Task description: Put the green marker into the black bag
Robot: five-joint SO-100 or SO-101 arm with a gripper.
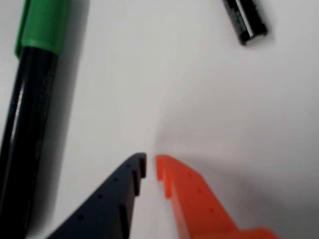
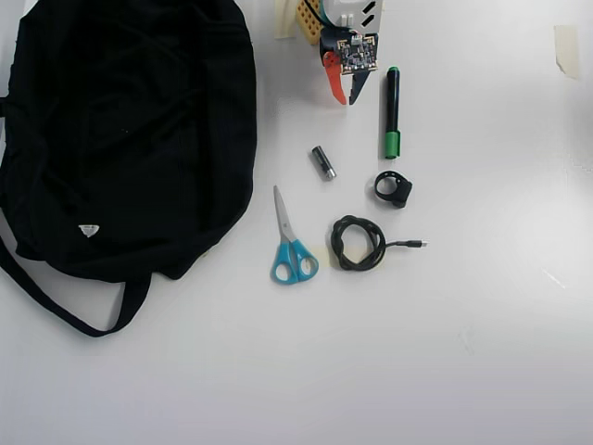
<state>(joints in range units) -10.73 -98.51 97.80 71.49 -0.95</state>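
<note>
Your gripper [image 1: 150,167] fills the bottom of the wrist view, one dark finger on the left and one orange finger [image 1: 192,199] on the right, tips drawn almost together with only a thin slit between them. You have nothing in that slit; bare white table [image 1: 199,99] shows past the tips.

You can see the marker [image 1: 30,114] lying along the left edge of the wrist view, green cap at the top and black barrel running down, well to the left of the dark finger and not touching it. At the top right sits the end of a short black cylinder [image 1: 246,22] with a silvery tip.

From overhead, your gripper [image 2: 343,97] hangs near the top of the table [image 2: 482,352], with the marker [image 2: 392,112] just to its right, lying nearly straight up and down the picture, cap toward the bottom. The cylinder [image 2: 323,161] lies below the gripper. The bag [image 2: 130,130] takes up the upper left, apart from the marker with the gripper in between. Blue-handled scissors [image 2: 290,243] lie just right of the bag, a coiled cable [image 2: 359,243] beside them, and a small black ring [image 2: 394,188] sits below the marker's cap.
</note>
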